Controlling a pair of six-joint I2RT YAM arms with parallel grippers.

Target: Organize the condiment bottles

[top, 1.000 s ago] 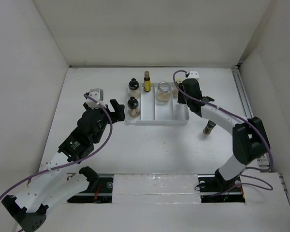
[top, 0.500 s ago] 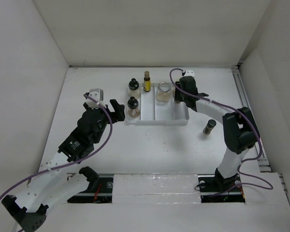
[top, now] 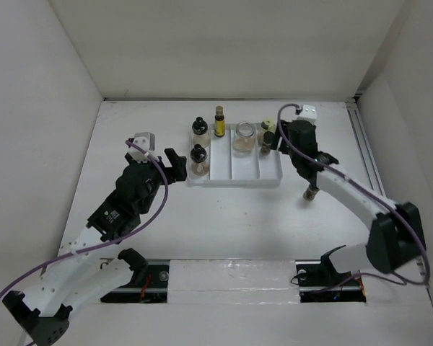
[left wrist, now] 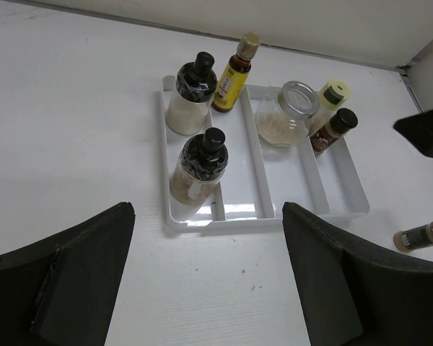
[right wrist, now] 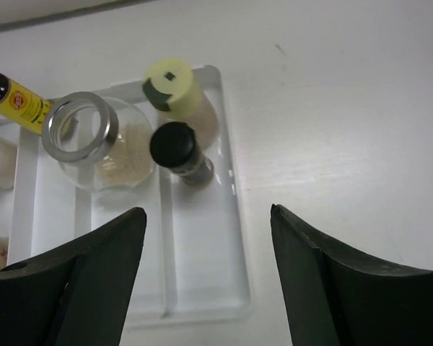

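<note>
Ahead of my right gripper (right wrist: 207, 216), whose fingers stand wide apart with nothing between them, is the right-hand compartment of the white tray (right wrist: 195, 249). Two of the condiment bottles stand at its far end. A dark-capped bottle (right wrist: 175, 144) is nearer my fingertips, and a pale-capped bottle (right wrist: 175, 86) touches it from behind. From my left wrist the dark-capped one seems to lean on its neighbour. That is my first worry: a brush from either finger as I pull away could tip it and take the pale one down too.

My second worry is off to the right of those fingers, outside the tray. One small stray bottle (left wrist: 418, 236) stands upright on the table. From above, my right forearm crosses close over it, so a careless sweep could send it rolling out of reach. I judge it the one piece left to bring in.

Left of my right fingers, the wide glass jar (right wrist: 94, 140) with beige contents sits in the middle compartment, and the slim yellow-amber bottle (right wrist: 14, 101) stands beyond it.

My left gripper (left wrist: 204, 209) is also spread wide and empty, held just short of the tray's near rim. Straight ahead of it two black-capped jars stand upright in the left compartment, the near jar (left wrist: 200, 166) in front of the far jar (left wrist: 191, 94).
</note>
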